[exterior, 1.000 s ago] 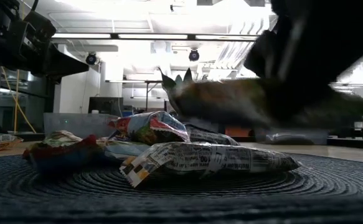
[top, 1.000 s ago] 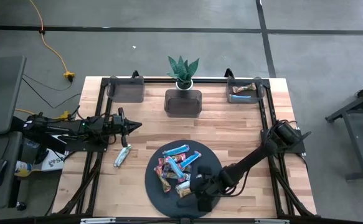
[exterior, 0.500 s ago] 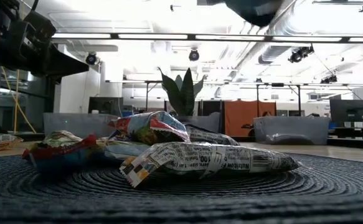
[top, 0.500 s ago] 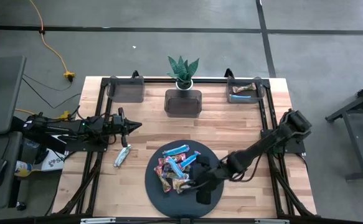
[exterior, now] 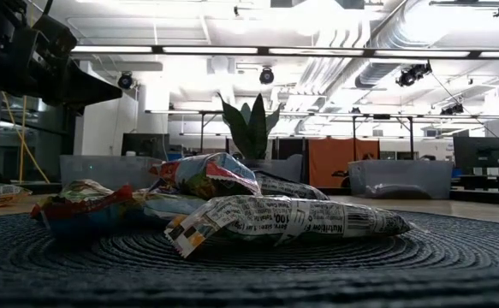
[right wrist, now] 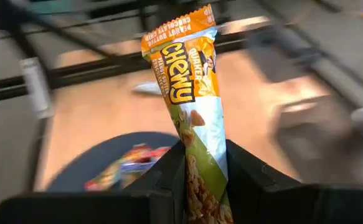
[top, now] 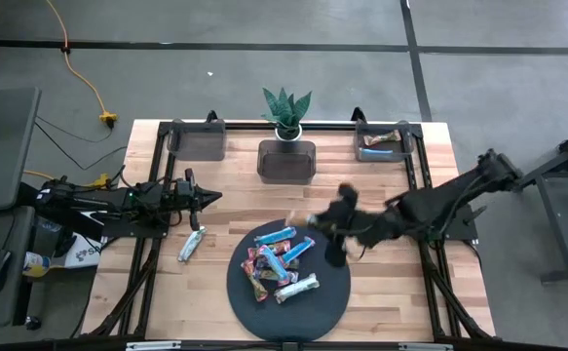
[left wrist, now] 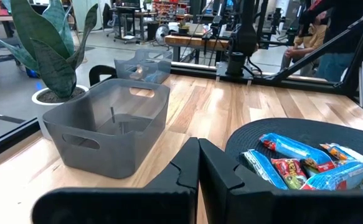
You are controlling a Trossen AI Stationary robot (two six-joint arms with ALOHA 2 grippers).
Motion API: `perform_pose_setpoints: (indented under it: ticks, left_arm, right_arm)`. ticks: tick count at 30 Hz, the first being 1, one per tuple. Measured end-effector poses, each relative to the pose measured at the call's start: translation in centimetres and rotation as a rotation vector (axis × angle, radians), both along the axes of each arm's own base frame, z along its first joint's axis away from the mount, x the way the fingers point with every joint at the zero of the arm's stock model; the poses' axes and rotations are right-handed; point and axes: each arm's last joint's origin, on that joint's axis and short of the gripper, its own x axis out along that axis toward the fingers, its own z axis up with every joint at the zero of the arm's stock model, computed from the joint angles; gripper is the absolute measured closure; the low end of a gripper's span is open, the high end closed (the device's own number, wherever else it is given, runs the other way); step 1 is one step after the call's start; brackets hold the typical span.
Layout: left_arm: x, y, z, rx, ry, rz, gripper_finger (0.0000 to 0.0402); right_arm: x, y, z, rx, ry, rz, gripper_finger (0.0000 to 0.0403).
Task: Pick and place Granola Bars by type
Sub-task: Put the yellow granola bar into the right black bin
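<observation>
So the right gripper (right wrist: 205,167) is up off the table (top: 235,195), hanging over the far right edge of the round dark mat (top: 332,302). Its jaws are clamped on one granola bar (right wrist: 187,93), an orange and pale wrapper with "Chewy" printed on it, standing up between the two fingers (right wrist: 169,171) in the wrist view. From above that arm looks blurry, so the bar itself is hard to make out there.

The rest of the granola bars (top: 282,261) are piled on the mat: a couple of blue ones, some red-pink ones, and a silvery one (top: 297,288) lying nearest the table's front edge. One more bar (top: 192,243) lies on the bare wood just left of the mat.

The left gripper (top: 206,199) is parked over the left side of the table, jaws squeezed together with nothing in them.

Along the back edge there are three grey bins: a left one (top: 198,139), a middle one (top: 286,162) with a potted plant (top: 286,109) right behind it, and a right one (top: 385,142) with a couple of bars (top: 383,140) already inside.
</observation>
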Motion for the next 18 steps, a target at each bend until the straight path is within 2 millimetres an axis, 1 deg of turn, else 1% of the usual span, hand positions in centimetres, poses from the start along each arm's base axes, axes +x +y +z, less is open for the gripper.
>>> perform_pose_setpoints:
  ticks: [4, 9, 13, 18]
  left_arm:
    - [0.0, 0.0, 0.0, 0.0, 0.0, 0.0, 0.04]
    - [0.0, 0.0, 0.0, 0.0, 0.0, 0.0, 0.04]
    - [0.0, 0.0, 0.0, 0.0, 0.0, 0.0, 0.04]
    - [0.0, 0.0, 0.0, 0.0, 0.0, 0.0, 0.04]
  right_arm:
    - [-2.1, -3.1, 1.2, -0.063, 0.031, -0.143, 0.0325]
    - [-4.1, -7.0, 2.0, -0.104, 0.061, -0.339, 0.0325]
    - [-4.8, -9.9, 2.0, -0.136, 0.116, -0.468, 0.0325]
    - [-5.9, -13.8, 1.2, -0.162, 0.259, -0.624, 0.0325]
